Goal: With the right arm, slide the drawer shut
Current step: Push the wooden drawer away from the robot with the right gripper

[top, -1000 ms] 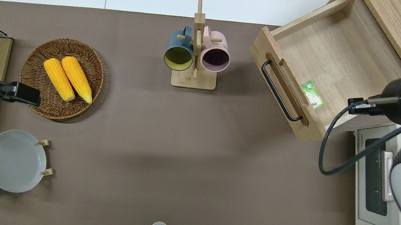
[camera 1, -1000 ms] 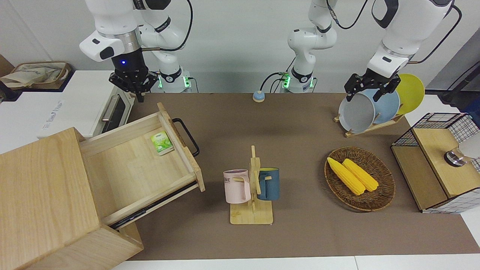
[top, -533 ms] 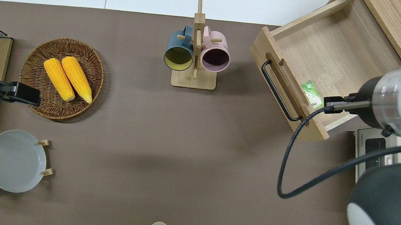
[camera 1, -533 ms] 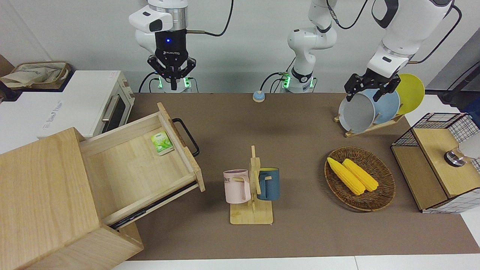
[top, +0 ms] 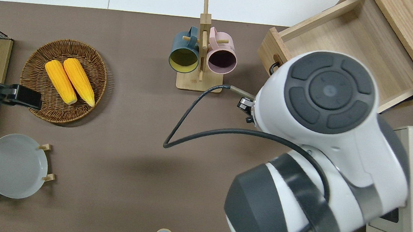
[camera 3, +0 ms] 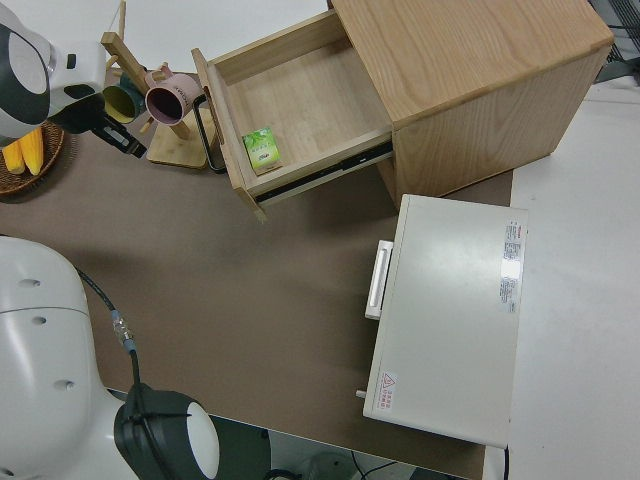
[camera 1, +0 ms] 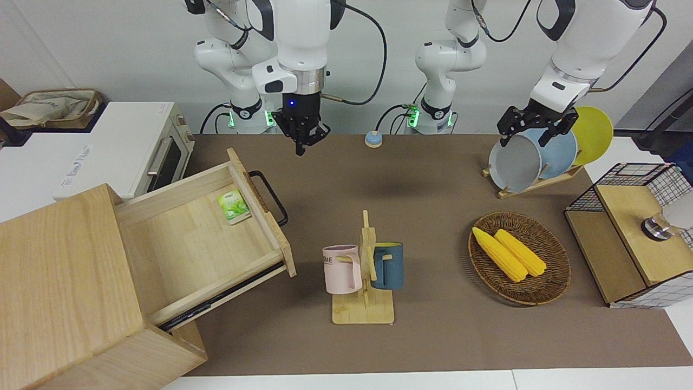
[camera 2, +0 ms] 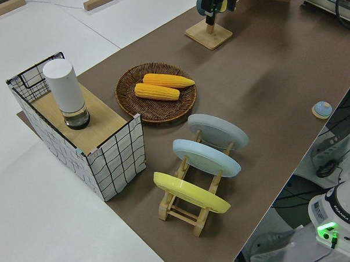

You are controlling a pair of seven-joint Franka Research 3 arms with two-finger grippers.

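Note:
The drawer (camera 1: 200, 244) stands pulled far out of the light-wood cabinet (camera 1: 59, 292), and its flat front (camera 1: 261, 212) carries a black loop handle (camera 1: 269, 197). A small green packet (camera 1: 233, 206) lies inside, against the front panel. My right gripper (camera 1: 300, 150) hangs shut and empty over the brown mat in front of the drawer, clear of the handle. In the overhead view the right arm (top: 327, 104) hides the gripper and much of the drawer's front. From the right side view, the drawer (camera 3: 300, 95) and its handle (camera 3: 207, 135) show open. The left arm is parked.
A white oven (camera 1: 135, 151) sits beside the cabinet, nearer to the robots. A mug stand (camera 1: 364, 276) with two mugs stands mid-table. Toward the left arm's end are a basket of corn (camera 1: 552, 271), a plate rack (camera 1: 533, 160) and a wire crate (camera 1: 633, 233). A blue bell (camera 1: 373, 139) sits near the arm bases.
The right arm has swung from over the oven toward the table's middle, and its gripper now hangs in front of the drawer. The drawer and the left arm have not moved.

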